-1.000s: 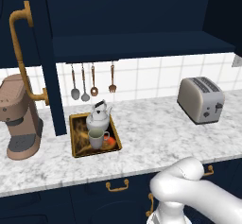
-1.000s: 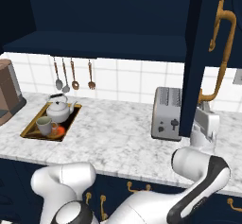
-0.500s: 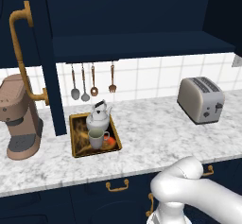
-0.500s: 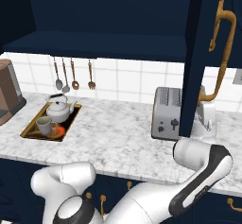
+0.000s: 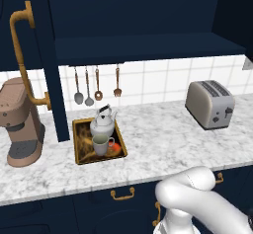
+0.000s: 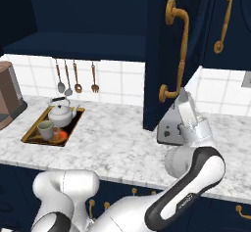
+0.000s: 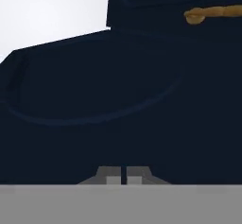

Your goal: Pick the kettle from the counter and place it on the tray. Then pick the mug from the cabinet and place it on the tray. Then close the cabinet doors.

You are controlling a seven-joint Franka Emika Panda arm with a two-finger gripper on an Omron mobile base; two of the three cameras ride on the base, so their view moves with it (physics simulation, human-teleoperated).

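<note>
Kettle (image 5: 103, 125) and mug (image 5: 101, 143) both sit in the tray (image 5: 79, 153) on the desk (image 5: 163, 139), mug just in front of kettle. Gripper (image 7: 123, 176) closed, holding nothing, up close against a navy cabinet door (image 6: 164, 55). Both doors stand open. Toaster (image 5: 211, 103) well right of tray.

Base views share counter (image 5: 163, 139) – hand view near door (image 7: 118, 114)

The marbled counter (image 5: 158, 149) carries the tray (image 5: 79, 154) holding kettle and mug, a coffee machine (image 5: 20, 124) and a toaster (image 5: 210, 103)
</note>
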